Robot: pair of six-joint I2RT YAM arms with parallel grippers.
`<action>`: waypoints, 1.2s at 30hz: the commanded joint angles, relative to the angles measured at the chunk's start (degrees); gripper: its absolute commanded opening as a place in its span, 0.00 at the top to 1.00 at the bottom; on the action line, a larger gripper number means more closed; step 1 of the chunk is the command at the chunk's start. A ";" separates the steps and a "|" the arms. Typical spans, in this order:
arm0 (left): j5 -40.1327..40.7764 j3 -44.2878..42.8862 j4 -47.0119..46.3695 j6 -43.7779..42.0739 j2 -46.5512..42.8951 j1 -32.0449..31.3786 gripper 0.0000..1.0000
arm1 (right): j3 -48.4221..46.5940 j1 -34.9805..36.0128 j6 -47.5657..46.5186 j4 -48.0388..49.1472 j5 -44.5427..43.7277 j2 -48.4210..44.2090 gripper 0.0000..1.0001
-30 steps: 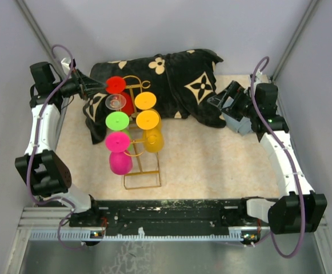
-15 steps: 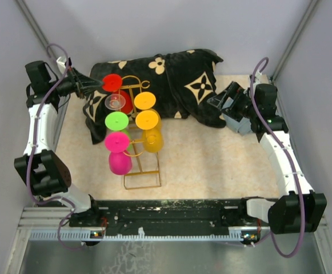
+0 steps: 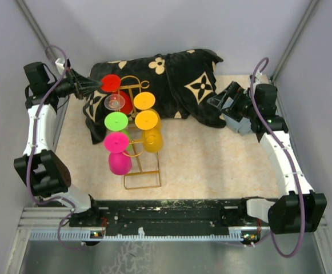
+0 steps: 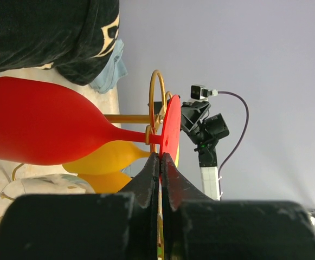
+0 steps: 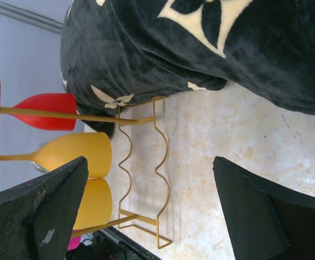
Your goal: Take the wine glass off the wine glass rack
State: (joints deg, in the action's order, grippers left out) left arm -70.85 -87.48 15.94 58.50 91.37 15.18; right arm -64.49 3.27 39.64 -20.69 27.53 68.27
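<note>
The gold wire wine glass rack point(image 3: 136, 149) stands on the table left of centre, with coloured glasses hanging along its rails. My left gripper point(image 3: 100, 85) is at the rack's far end, shut on the edge of the red wine glass's round foot point(image 3: 111, 83). In the left wrist view the fingers point(image 4: 161, 158) pinch the red foot point(image 4: 173, 130), and the red bowl point(image 4: 38, 127) lies out to the left, its stem by the rack's scroll ring point(image 4: 157, 103). My right gripper point(image 3: 223, 104) is open and empty over the black cloth's right edge. It faces the rack point(image 5: 146, 162).
A clear glass point(image 3: 115, 102), a green one point(image 3: 118, 120), a pink one point(image 3: 118, 142) and two yellow ones point(image 3: 147, 119) hang on the rack. The black floral cloth point(image 3: 171, 77) lies heaped behind it. Grey walls close the sides and back.
My left gripper has drawn a little to the left with the red glass's foot in it. The right arm has not moved.
</note>
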 commanded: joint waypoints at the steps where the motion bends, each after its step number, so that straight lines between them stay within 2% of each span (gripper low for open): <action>1: -1.59 1.43 -0.95 0.64 -2.25 1.26 1.00 | 0.33 0.29 -0.08 1.81 0.29 -1.49 0.02; 21: -2.99 2.29 -0.34 0.80 -4.68 2.64 1.00 | 1.29 0.34 -0.42 1.23 0.77 -2.76 0.02; 26: -3.26 2.09 -1.41 0.56 -4.95 4.62 1.00 | 1.01 0.29 -0.68 0.74 0.78 -3.22 0.02; 30: -4.30 -0.72 -2.59 -0.36 -3.57 8.72 1.00 | 0.86 0.32 -1.26 0.31 0.77 -3.48 0.02; 36: -6.45 -9.76 -6.52 0.42 0.38 12.93 1.00 | 0.31 0.34 -1.63 0.36 1.08 -3.64 0.02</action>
State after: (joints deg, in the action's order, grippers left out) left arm -74.37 -90.15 14.74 58.89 90.08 26.46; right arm -62.98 3.27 39.09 -21.08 27.57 66.59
